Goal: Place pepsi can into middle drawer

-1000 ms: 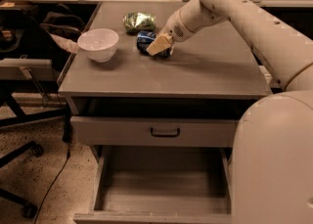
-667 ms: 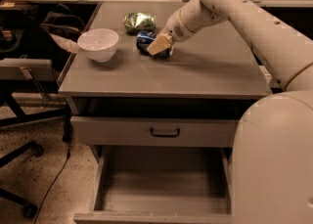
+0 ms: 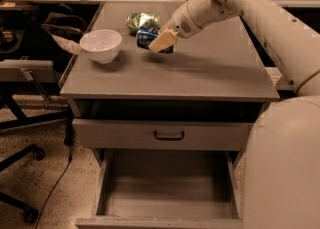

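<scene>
Camera view: tan two-finger gripper (image 3: 161,42) clamped on small blue pepsi can (image 3: 146,37) at far centre of grey tabletop (image 3: 200,73), right of white bowl (image 3: 101,44); wide shallow grey middle drawer (image 3: 170,198) stands open below, near side

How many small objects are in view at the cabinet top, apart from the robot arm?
3. The white bowl stands at the left; the green can lies at the back; the pepsi can is right before it, at the gripper. The arm may hide more.

grey cabinet top (image 3: 200,75) holds a white bowl (image 3: 101,44) and green can; gripper (image 3: 160,41) grips pepsi can (image 3: 146,37) just above.
</scene>
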Controlling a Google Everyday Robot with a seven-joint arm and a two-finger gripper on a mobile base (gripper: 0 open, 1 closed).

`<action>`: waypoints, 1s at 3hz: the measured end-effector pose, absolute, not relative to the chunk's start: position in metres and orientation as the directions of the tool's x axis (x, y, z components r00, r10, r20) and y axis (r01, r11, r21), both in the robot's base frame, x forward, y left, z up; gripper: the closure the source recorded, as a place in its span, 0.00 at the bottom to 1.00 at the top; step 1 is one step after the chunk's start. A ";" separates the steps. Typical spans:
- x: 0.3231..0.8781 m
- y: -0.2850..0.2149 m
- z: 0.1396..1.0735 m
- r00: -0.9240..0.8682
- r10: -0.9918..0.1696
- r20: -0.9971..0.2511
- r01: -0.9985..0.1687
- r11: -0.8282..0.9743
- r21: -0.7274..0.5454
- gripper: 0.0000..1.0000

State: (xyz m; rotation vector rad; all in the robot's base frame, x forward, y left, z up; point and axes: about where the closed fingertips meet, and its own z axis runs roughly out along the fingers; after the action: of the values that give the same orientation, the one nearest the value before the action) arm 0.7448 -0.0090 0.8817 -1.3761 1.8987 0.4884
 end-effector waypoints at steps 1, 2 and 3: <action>0.705 -0.028 0.909 -0.068 -0.606 -0.792 -0.946 0.292 -0.142 1.00; 0.666 -0.044 0.914 0.018 -0.592 -0.806 -0.957 0.223 -0.185 1.00; 0.631 -0.056 0.917 0.131 -0.605 -0.785 -0.966 0.099 -0.238 1.00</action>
State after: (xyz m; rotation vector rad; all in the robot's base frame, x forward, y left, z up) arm 0.6308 -0.0564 0.9168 -1.5975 1.5651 0.5612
